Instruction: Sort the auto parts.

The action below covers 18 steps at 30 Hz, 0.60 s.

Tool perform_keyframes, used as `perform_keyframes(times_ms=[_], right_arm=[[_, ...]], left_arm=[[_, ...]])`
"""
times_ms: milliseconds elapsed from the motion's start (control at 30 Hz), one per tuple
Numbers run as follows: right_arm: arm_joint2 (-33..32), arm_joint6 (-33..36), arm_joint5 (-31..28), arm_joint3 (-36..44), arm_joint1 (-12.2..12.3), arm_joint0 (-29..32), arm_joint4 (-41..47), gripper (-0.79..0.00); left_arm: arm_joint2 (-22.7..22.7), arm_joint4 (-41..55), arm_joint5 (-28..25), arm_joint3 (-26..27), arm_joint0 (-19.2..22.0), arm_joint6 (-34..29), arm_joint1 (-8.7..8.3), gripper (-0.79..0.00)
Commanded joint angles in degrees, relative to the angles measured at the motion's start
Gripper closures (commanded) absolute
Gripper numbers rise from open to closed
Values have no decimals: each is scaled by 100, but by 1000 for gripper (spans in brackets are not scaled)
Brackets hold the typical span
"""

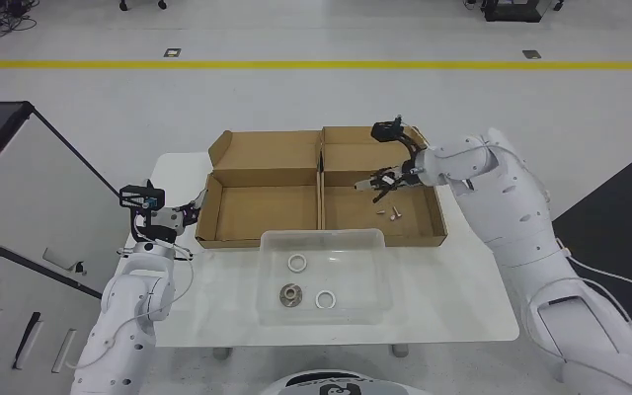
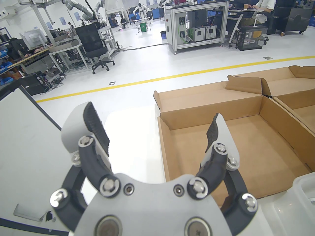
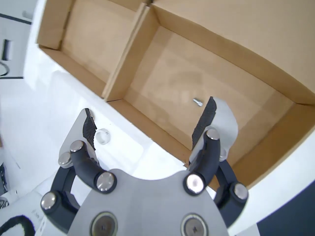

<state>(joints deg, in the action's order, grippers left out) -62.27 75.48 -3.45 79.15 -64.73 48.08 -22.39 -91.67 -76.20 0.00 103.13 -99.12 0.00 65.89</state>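
Note:
Two open cardboard boxes sit side by side, the left box (image 1: 259, 212) and the right box (image 1: 415, 217). In front of them a clear plastic bin (image 1: 367, 242) holds two white rings (image 1: 296, 263) (image 1: 327, 298) and a metal gear-like part (image 1: 289, 293). Three small bolts (image 1: 380, 208) (image 1: 397, 211) lie in the right box; one bolt (image 3: 197, 102) shows by my right fingertip. My right gripper (image 1: 381, 185) (image 3: 150, 109) hangs open above the right box, holding nothing. Beside the left box's outer wall, my left gripper (image 1: 193, 212) (image 2: 152, 112) stands open with nothing in it.
The box lids (image 1: 267, 148) stand up at the back. A white panel (image 1: 49, 188) leans beside the table's left end. A corner of the clear bin (image 2: 304, 190) shows near the left box (image 2: 221, 143). A white ring (image 3: 103, 136) lies in the bin.

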Motion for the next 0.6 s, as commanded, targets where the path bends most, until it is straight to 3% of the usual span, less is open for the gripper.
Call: perform_keyframes(times_ms=[0,567], right_arm=[[-342,102,-44,231,56,165,573,-785],[-2364,1252,192,916,372,1047,4599,-785]], left_arm=[[0,0,0,0,0,0,0,-785],[0,0,0,0,0,0,0,-785]])
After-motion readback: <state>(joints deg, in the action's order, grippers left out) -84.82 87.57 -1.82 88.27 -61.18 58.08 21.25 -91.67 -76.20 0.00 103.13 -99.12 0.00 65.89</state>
